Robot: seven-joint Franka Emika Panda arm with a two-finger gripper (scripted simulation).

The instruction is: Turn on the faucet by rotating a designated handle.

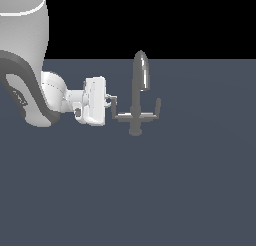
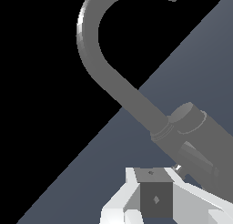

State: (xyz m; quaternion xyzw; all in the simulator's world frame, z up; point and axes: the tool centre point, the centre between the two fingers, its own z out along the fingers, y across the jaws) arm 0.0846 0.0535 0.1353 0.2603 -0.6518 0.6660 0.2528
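Your fingers [image 1: 111, 101] sit right at the upturned tip of the handle [image 1: 115, 111], the crossbar's arm on the exterior view's left. Whether they are spread around the tip or merely pressed against it you cannot tell: the exterior view is too small, and in the wrist view a dark block between the white fingers [image 2: 119, 203] hides the gap.

To do this step well, keep contact on that tip and sweep it in an arc around the upright stem, rather than pushing straight in, so the lever turns instead of slipping off.

The faucet [image 1: 138, 97] stands on the counter [image 1: 150, 190], its arched spout rising just beyond the handle; the matching arm on the far side should be left alone. The spout is the one thing your wrist could catch as it swings.
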